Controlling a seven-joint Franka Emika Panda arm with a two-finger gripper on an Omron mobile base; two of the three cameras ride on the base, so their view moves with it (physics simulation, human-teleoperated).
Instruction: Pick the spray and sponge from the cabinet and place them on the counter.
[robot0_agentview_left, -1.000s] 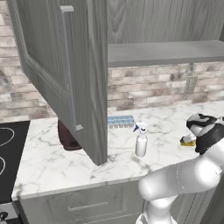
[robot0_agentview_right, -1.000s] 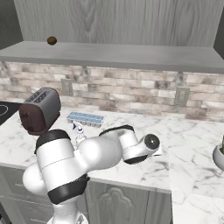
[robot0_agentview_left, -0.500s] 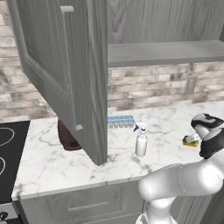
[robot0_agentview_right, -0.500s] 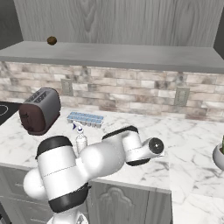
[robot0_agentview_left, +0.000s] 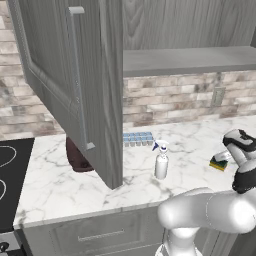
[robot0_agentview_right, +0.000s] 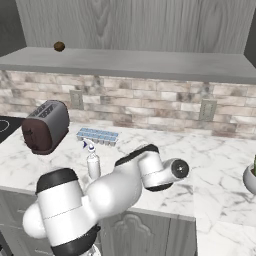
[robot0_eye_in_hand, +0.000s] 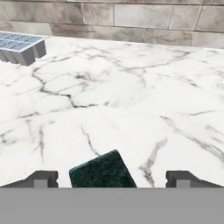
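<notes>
The sponge lay flat on the counter, green scrub side up in the hand view, between the two tips and touching neither. From the left base view it sat at the counter's right end, yellow edge showing, well apart from the spray. The spray stood upright on the marble, just in front of the ice-cube tray.

The gripper stood wide open, holding nothing. Both items looked placed, so I judged the step in hand to be the release and retreat.

To do it well, you should lift straight away from the sponge, jaws kept wide, so neither tip drags it. Avoid any sideways sweep toward the spray, which looks light and easy to topple. The open cabinet door hung over the counter's left part; keep the arm clear of it.

No brands, labels or writing could be read on anything.
</notes>
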